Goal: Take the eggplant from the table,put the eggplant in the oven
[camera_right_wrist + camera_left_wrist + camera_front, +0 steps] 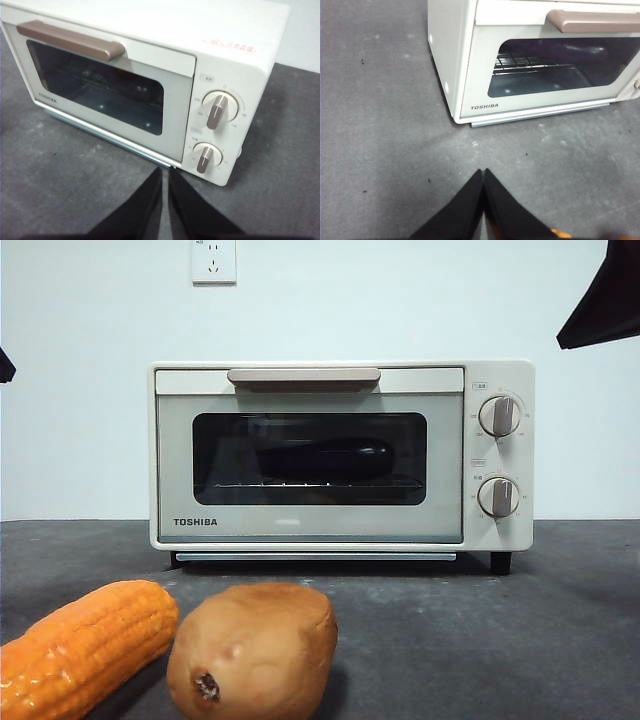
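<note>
Eggplant [325, 458] inside oven [340, 455] (door shut)

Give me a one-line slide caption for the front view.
Eggplant on the rack inside the closed oven; corn and potato sit in front on the table.

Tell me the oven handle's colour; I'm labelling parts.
The handle on the oven is beige-brown, a plain bar without pattern. The right wrist view shows it best.

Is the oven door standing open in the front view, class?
No: the oven has its door shut flat, handle at the top, and the eggplant shows only through the dark glass, lying on the rack.
</note>
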`<action>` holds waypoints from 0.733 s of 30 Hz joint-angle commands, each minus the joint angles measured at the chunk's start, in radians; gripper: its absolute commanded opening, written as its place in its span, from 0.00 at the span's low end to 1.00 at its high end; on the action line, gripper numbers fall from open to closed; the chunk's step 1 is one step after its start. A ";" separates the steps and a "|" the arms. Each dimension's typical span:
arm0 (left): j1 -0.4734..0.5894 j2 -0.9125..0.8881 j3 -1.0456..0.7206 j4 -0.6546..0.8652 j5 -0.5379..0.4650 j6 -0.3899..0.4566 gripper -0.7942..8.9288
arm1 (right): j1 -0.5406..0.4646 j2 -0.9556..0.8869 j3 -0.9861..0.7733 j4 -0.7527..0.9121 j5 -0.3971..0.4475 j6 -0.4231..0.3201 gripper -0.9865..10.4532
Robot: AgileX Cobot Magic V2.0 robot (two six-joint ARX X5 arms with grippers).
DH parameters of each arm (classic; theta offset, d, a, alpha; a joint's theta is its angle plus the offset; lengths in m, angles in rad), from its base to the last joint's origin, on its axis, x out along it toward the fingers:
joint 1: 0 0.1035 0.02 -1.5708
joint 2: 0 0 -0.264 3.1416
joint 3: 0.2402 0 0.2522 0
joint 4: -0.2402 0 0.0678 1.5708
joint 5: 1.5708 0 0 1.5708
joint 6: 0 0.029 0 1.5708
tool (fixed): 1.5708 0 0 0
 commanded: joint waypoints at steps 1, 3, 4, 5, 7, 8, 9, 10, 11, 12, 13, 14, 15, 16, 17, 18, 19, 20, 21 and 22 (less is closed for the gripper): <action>-0.003 0.008 0.009 0.027 -0.004 -0.016 0.09 | 0.005 0.001 0.003 0.018 0.004 0.008 0.09; -0.003 0.008 0.009 0.029 -0.004 -0.016 0.09 | 0.005 0.000 0.003 0.018 0.004 0.008 0.09; -0.003 0.008 0.009 0.027 -0.004 -0.016 0.09 | 0.005 0.000 0.003 0.018 0.004 0.008 0.09; -0.003 0.008 0.009 0.027 -0.004 -0.016 0.09 | 0.005 0.000 0.003 0.018 0.004 0.008 0.09; -0.003 0.008 0.009 0.027 -0.004 -0.016 0.09 | 0.005 0.000 0.003 0.018 0.004 0.008 0.09; -0.003 0.008 0.009 0.027 -0.004 -0.016 0.09 | 0.005 0.000 0.003 0.018 0.004 0.008 0.09; -0.008 0.006 0.008 0.023 -0.002 -0.015 0.09 | 0.005 0.000 0.003 0.018 0.004 0.008 0.09; -0.011 -0.006 0.008 0.014 -0.002 -0.015 0.09 | 0.005 0.000 0.003 0.018 0.004 0.008 0.09; -0.010 -0.031 0.008 -0.004 -0.005 -0.014 0.09 | 0.005 0.000 0.003 0.018 0.004 0.008 0.09; -0.006 -0.064 0.008 -0.016 -0.006 -0.006 0.09 | 0.005 0.000 0.003 0.018 0.004 0.008 0.09; -0.001 -0.096 0.008 -0.022 -0.008 0.035 0.09 | 0.005 0.000 0.003 0.018 0.004 0.008 0.09; 0.006 -0.135 0.008 -0.026 -0.008 0.067 0.09 | 0.005 0.000 0.003 0.019 0.004 0.008 0.09; 0.018 -0.176 0.004 -0.025 -0.008 0.085 0.09 | 0.005 0.000 0.003 0.018 0.004 0.008 0.09; 0.034 -0.212 -0.001 -0.022 -0.008 0.093 0.09 | 0.005 0.000 0.003 0.018 0.004 0.008 0.09; 0.057 -0.252 -0.007 -0.022 -0.009 0.097 0.09 | 0.005 0.000 0.003 0.019 0.004 0.008 0.09; 0.084 -0.288 -0.014 -0.022 -0.010 0.098 0.09 | 0.005 0.000 0.003 0.019 0.004 0.008 0.09; 0.110 -0.318 -0.023 -0.021 -0.010 0.099 0.09 | 0.005 0.000 0.003 0.019 0.004 0.008 0.09; 0.141 -0.350 -0.035 -0.020 -0.014 0.103 0.09 | 0.005 0.000 0.003 0.019 0.004 0.008 0.09; 0.170 -0.378 -0.050 -0.016 -0.025 0.112 0.09 | 0.005 0.000 0.003 0.019 0.004 0.008 0.09; 0.193 -0.399 -0.068 -0.005 -0.033 0.119 0.09 | 0.005 0.000 0.003 0.019 0.004 0.008 0.09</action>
